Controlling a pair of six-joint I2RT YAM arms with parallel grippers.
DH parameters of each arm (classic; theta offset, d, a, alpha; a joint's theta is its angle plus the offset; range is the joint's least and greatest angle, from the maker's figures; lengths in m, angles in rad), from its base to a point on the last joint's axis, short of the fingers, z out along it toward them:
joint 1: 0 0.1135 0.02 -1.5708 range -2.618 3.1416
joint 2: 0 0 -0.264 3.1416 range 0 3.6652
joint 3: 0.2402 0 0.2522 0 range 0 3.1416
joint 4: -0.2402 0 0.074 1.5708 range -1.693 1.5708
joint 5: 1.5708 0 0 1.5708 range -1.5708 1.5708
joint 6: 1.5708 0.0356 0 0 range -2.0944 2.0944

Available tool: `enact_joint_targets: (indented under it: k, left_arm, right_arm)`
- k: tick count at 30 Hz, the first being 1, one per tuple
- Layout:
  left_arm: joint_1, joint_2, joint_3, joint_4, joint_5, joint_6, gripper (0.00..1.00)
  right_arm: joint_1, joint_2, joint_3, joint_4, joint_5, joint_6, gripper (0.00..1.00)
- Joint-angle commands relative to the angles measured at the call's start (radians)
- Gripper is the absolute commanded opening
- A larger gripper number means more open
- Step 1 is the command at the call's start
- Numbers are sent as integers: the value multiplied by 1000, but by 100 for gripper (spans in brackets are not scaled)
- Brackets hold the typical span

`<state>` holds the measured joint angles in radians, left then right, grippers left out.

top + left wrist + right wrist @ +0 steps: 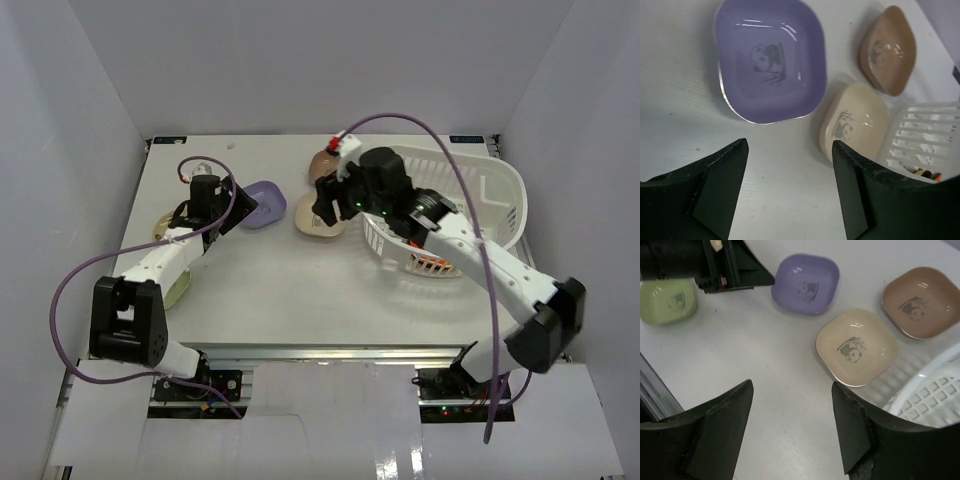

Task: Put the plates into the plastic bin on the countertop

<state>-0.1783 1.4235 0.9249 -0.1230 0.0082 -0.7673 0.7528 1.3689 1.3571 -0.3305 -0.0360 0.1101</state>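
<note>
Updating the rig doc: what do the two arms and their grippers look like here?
The left arm and right arm both have white links between bulky black joint housings. A purple cable loops loosely along each one. The left gripper and right gripper each have two broad, matte black, wedge-shaped fingers. No markings are visible on them.

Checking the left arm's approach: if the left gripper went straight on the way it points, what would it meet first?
Probably the lavender plate, lying just ahead of the open left gripper; depth is unclear, so the countertop could come first.
</note>
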Motion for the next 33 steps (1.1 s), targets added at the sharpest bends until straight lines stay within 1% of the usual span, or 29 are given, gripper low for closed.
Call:
enact_joint_targets:
  k: [1, 3, 4, 5, 7, 8, 10, 12, 14, 18, 23, 26, 28, 30, 32, 33]
  left_arm:
    - [34, 44, 86, -59, -29, 13, 78]
    - [56, 121, 130, -96, -27, 40, 77]
    - [65, 147, 171, -124, -25, 46, 77]
    - [80, 194, 187, -132, -17, 59, 75]
    - [94, 236, 225, -148, -7, 71, 74]
    - [100, 271, 238, -153, 19, 77, 73]
    - [102, 299, 270, -153, 27, 103, 72]
    - [102, 330, 285, -152, 39, 129, 72]
    - [102, 353, 308, -141, 85, 152, 72]
    - [100, 416, 356, -187, 64, 192, 66]
    - [100, 454, 384, -208, 50, 221, 59]
    - [100, 471, 388, -210, 61, 227, 53]
    - [100, 477, 388, -213, 58, 229, 49]
    - [100, 479, 385, -219, 49, 237, 47]
    - [100, 470, 378, -219, 39, 237, 42]
    - [100, 468, 373, -221, 30, 237, 39]
  right_arm:
    - [52, 242, 193, -126, 70, -177, 71]
    - [56, 346, 262, -183, 62, -237, 73]
    - [57, 436, 298, -200, 65, -253, 73]
    - [57, 471, 348, -205, 59, -283, 73]
    - [57, 566, 399, -234, 48, -305, 72]
    - [57, 590, 451, -246, 45, -328, 72]
    - [57, 646, 476, -251, 12, -357, 72]
    - [54, 676, 502, -249, 10, -389, 72]
    - [49, 719, 517, -249, -5, -398, 72]
    - [33, 798, 519, -229, -24, -392, 70]
    - [33, 855, 507, -185, -12, -382, 59]
    - [33, 852, 475, -147, -2, -374, 55]
    - [33, 834, 438, -104, -4, -374, 49]
    - [33, 820, 424, -84, -19, -374, 47]
    - [34, 817, 416, -84, -27, -374, 46]
    - [36, 811, 407, -71, -28, -374, 37]
